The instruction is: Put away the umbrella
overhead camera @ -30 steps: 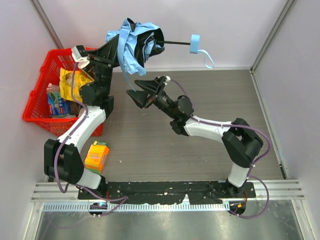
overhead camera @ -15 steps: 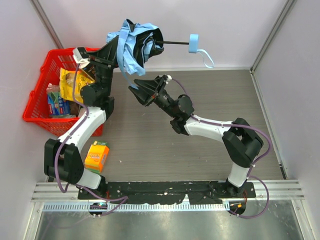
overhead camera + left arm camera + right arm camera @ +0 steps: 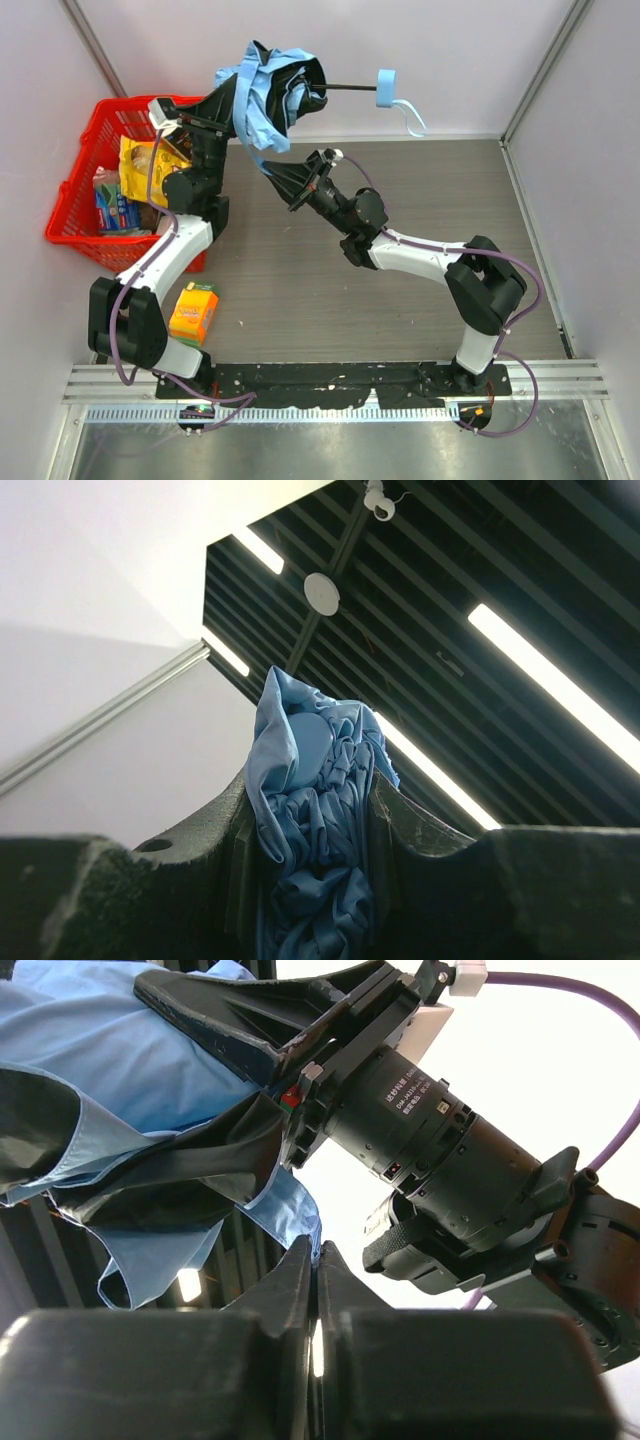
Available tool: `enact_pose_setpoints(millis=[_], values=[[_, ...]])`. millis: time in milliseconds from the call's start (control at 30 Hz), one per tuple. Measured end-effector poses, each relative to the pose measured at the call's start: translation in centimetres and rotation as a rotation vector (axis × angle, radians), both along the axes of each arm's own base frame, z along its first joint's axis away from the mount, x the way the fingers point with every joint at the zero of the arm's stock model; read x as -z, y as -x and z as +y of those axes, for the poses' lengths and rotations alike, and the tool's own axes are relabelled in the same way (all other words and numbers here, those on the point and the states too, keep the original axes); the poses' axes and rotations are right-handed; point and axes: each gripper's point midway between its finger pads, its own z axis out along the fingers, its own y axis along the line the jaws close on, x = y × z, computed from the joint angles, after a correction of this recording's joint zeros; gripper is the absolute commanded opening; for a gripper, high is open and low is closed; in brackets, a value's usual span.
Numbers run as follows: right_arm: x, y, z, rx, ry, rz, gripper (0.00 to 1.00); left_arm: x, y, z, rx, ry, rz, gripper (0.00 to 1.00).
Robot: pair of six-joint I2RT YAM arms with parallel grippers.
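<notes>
While the umbrella (image 3: pixel 270 85) hangs aloft at the far left, its cloth bunched and its thin black shaft level, nothing is stowed yet; a red mesh basket (image 3: pixel 70 205) sits nearby.

Left wrist: left gripper (image 3: pixel 315 880) clamps soft, crumpled blue fabric.

Right wrist: right gripper (image 3: pixel 310 1260) is closed at the drooping hem; whether it pinches the hem is unclear.

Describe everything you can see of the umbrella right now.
The umbrella is a folding one, collapsed but not wrapped: crumpled light blue cloth with dark inner folds, held aloft. A thin black shaft sticks out to the right, roughly level, ending in a blue handle with a pale strap loop dangling. The left claw clamps the bunched cloth. The right claw, jaws nearly together, sits at a hanging hem; a pinch can't be confirmed.
</notes>
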Motion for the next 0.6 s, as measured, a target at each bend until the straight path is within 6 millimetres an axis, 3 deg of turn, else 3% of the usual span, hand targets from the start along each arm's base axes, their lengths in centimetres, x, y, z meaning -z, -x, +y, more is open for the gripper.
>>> enact_pose_setpoints(millis=[267,467,600], values=[[0.6,-1.2,-0.9,0.038,0.019,0.029,0.01,1.0,-0.1,-0.1,0.002,-0.009,0.023,0.00],[1.4,-5.9,-6.4,0.167,0.069,-0.002,0.01,3.0,0.7,-0.7,0.091,-0.018,0.077,0.00],[1.1,-6.7,-8.2,0.169,0.070,-0.063,0.01,4.5,1.4,-1.9,0.158,-0.062,0.114,0.00]])
